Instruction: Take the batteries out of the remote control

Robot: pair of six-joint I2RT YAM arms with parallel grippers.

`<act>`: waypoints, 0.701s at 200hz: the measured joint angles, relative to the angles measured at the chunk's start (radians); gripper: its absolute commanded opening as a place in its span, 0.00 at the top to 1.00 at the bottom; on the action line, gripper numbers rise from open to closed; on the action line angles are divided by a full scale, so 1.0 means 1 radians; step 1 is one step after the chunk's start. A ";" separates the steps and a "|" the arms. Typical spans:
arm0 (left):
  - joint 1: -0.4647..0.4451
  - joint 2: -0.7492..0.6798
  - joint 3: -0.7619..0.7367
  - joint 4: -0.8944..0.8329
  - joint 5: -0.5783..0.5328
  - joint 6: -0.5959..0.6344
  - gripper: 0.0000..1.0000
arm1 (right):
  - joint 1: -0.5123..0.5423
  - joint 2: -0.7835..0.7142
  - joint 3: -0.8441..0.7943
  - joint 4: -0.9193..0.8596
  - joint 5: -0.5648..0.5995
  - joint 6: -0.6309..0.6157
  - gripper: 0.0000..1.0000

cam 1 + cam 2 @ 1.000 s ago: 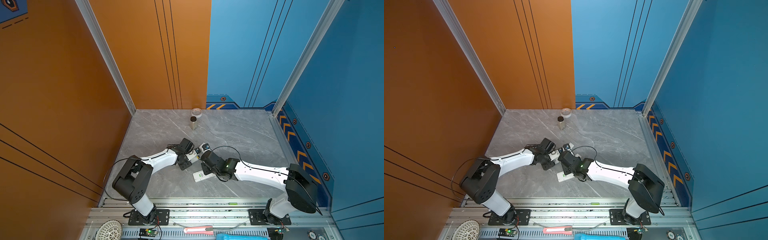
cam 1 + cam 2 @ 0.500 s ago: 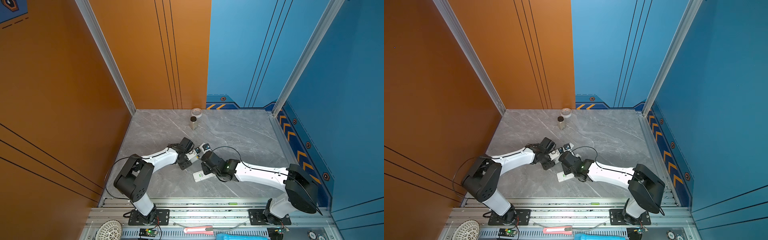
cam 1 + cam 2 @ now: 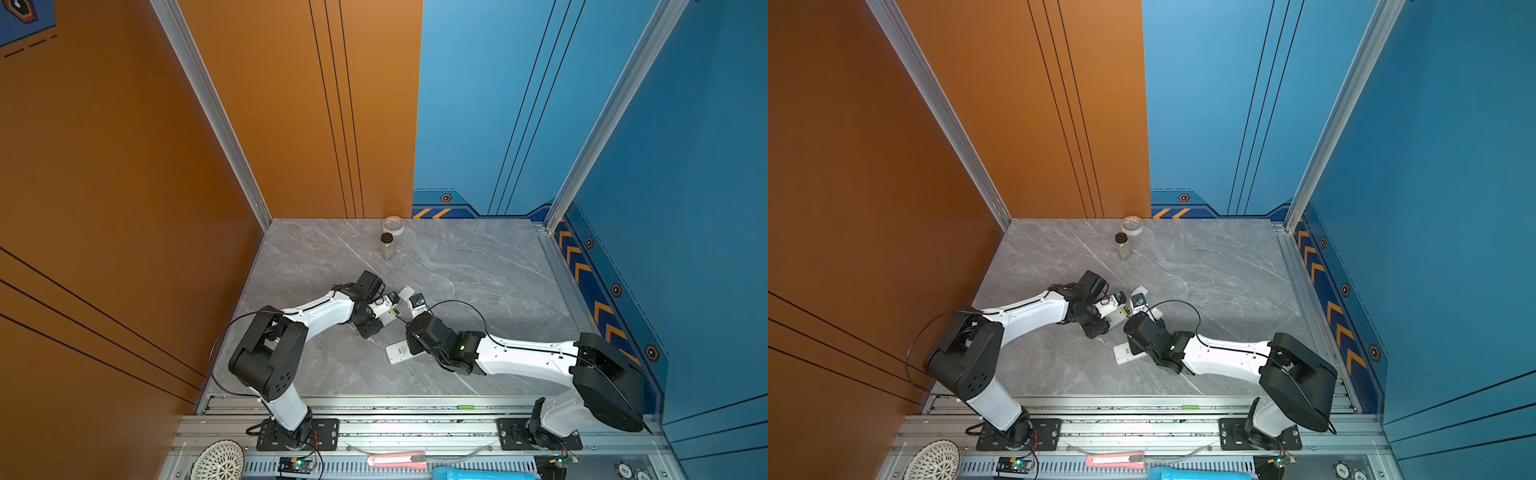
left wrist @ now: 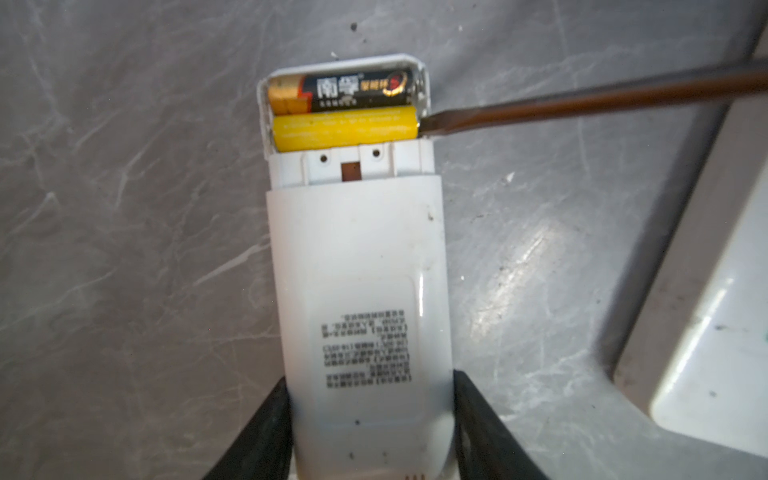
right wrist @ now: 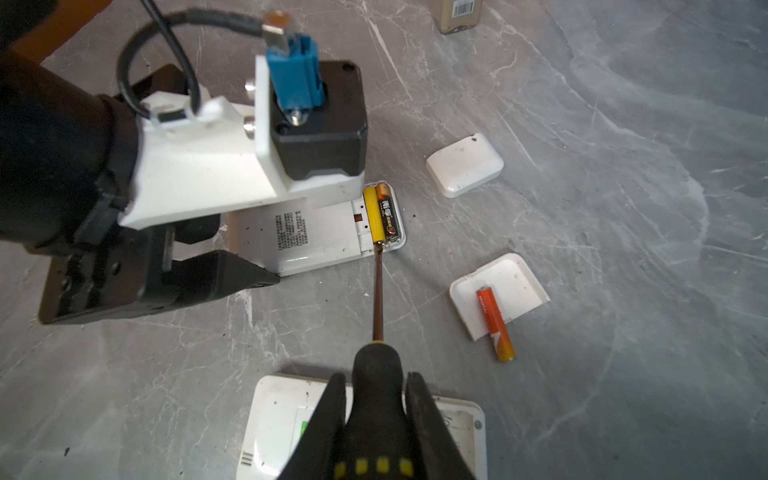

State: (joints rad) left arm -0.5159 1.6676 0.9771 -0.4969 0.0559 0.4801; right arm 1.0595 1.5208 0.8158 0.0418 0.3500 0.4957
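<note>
My left gripper [image 4: 370,399] is shut on the sides of the white remote control [image 4: 357,270], which lies back-up on the table with its battery bay uncovered. A yellow battery [image 4: 345,133] and a black-and-gold battery [image 4: 353,89] sit side by side in the bay. My right gripper [image 5: 376,399] is shut on the black-and-yellow handle of a screwdriver [image 5: 377,365]. Its blade tip [image 4: 424,126] touches the end of the yellow battery [image 5: 373,216]. An orange-red battery [image 5: 496,324] lies loose, partly on a white cover [image 5: 515,282].
A second white cover [image 5: 465,164] lies beyond the remote. Another white device with a green display [image 3: 399,352] lies under the right wrist. A small black-capped bottle [image 3: 387,246] and a tape roll [image 3: 393,224] stand near the back wall.
</note>
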 measured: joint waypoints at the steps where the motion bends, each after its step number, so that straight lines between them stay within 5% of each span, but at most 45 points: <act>1: 0.000 0.000 0.000 0.000 0.000 0.000 1.00 | 0.001 0.000 0.000 0.000 0.001 -0.001 1.00; 140: -0.006 0.018 0.014 -0.021 0.000 -0.015 1.00 | 0.015 -0.012 -0.011 0.003 0.026 0.000 1.00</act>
State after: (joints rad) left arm -0.5217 1.6855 0.9913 -0.5182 0.0563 0.4648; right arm 1.0744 1.5089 0.8047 0.0452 0.3756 0.4953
